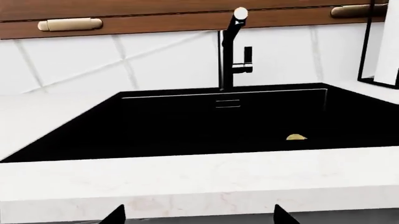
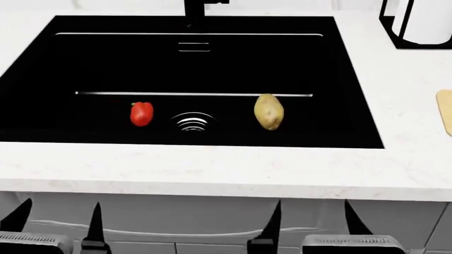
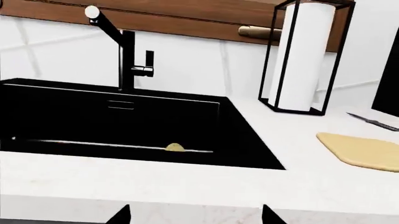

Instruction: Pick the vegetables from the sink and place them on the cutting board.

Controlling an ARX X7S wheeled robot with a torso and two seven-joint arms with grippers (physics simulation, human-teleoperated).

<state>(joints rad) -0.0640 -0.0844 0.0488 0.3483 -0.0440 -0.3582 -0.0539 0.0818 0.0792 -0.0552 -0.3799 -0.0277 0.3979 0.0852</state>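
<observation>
In the head view the black sink holds a red bell pepper left of the round drain and a tan potato right of it. The potato's top shows over the rim in the left wrist view and the right wrist view. The cutting board lies at the right edge of the counter, also in the right wrist view. My left gripper and right gripper are both open and empty, in front of and below the counter edge.
A black faucet stands behind the sink. A paper towel roll in a black holder stands at the back right. A knife lies behind the board. The white counter runs along the front.
</observation>
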